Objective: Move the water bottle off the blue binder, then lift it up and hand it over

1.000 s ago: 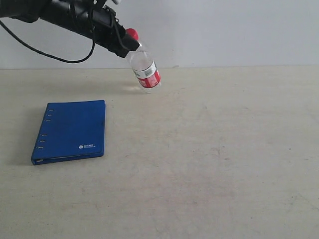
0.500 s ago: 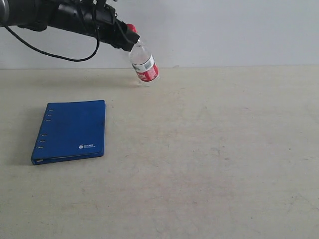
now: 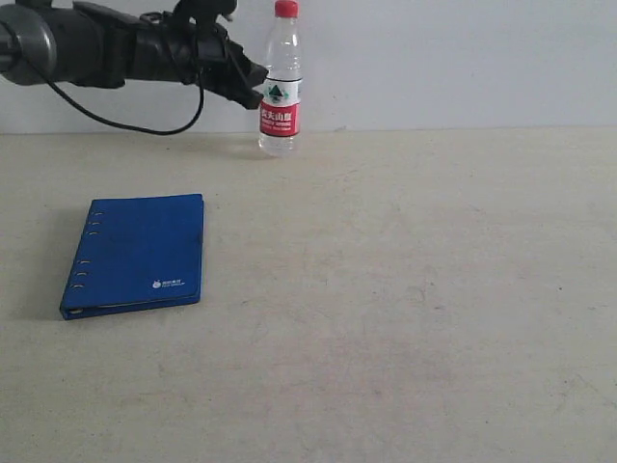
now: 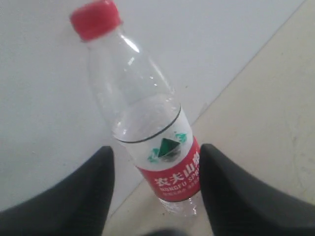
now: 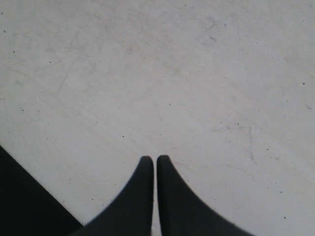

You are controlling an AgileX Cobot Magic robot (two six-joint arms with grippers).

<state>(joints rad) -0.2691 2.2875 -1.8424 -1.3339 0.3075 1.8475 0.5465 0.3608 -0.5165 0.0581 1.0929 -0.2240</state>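
So on my feed the bottle (image 3: 280,92) is standing upright on the surface (image 3: 405,289), way at the back by the wall (image 3: 434,58). Its red cap (image 3: 285,9) is on top and the red label (image 3: 279,114) faces the exterior cam. The left gripper (image 3: 251,85) is just beside it, reaching in from the left at about label height, and it's open. In the left wrist view both fingers (image 4: 83,196) are spread wide, with the bottle in the gap just past their tips. The tips look really close to its sides, and I honestly can't tell if they brush it or not. The bottle looks tilted in that view, but the exterior cam has it straight up. A black cable (image 3: 125,116) droops under the left arm. The binder (image 3: 135,254) lies flat and closed at the left of the surface, well apart from the bottle. Its spine slots run along the left edge, and the little white logo (image 3: 169,284) sits near the front right corner of the cover. The right gripper (image 5: 155,160) only shows in its own wrist view: it's closed, fingertips pressed together with nothing between them, hanging over bare surface.
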